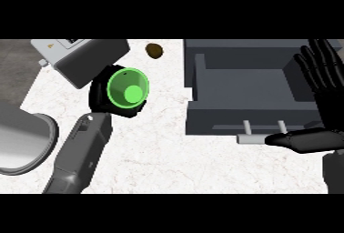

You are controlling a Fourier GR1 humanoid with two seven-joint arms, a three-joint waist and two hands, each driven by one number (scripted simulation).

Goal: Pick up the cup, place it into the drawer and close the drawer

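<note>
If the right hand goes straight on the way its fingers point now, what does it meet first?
Probably nothing on the counter. The right hand is open beside the drawer, fingers pointing toward the view's top edge, along the drawer's right wall. That way looks free as far as shown, though depth is unclear and the fingers may brush that wall.

A: How many cups?
B: One green cup (128,88), at ten o'clock.
A: Drawers?
B: One grey drawer (201,113), open, at two o'clock.
A: Hands?
B: Two black ones: left hand (101,93) at ten o'clock, right hand (321,73) at three.
A: Anything else?
B: One brown lump (154,50) at twelve, one grey appliance (80,57) at eleven, one metal bowl (23,141) at nine.
</note>
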